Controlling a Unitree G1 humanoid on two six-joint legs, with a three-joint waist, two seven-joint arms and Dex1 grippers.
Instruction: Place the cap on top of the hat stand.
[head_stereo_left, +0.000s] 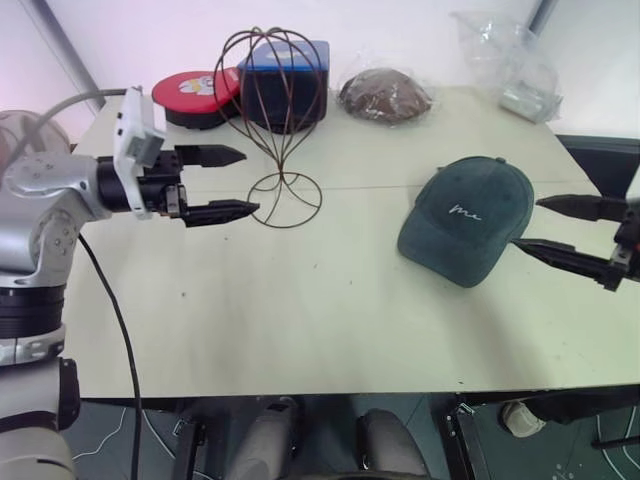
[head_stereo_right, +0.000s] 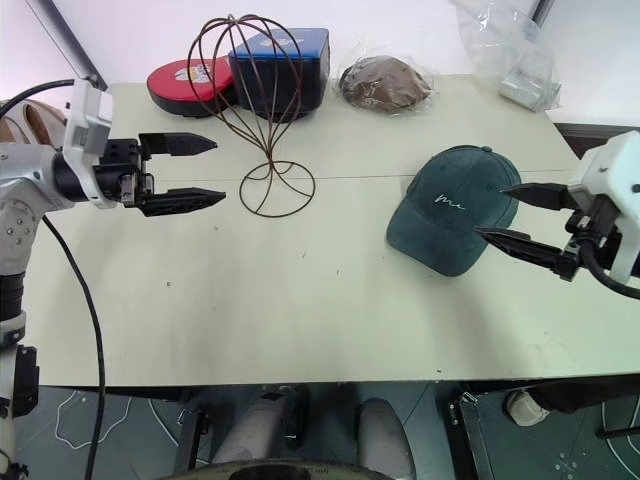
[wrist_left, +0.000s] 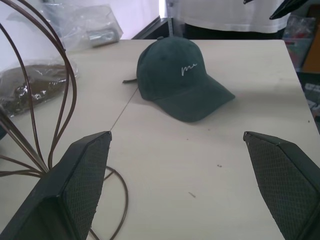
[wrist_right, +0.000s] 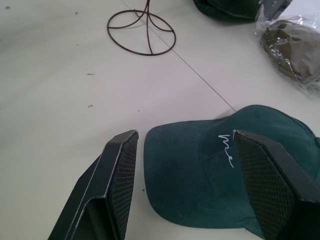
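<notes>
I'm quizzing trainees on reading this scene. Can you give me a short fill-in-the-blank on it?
1. The cap lies on the ____.
2. The stand carries ____ on top.
3. The right gripper is ____, beside the cap.
4. The left gripper is open beside the ____.

Missing: table; nothing; open; stand

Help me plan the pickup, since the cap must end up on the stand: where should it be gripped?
Probably the cap at its crown edge on the robot's right, where the open right end effector already flanks it. The soft crown stands up off the table and can be pinched; the brim lies nearly flat.
</notes>
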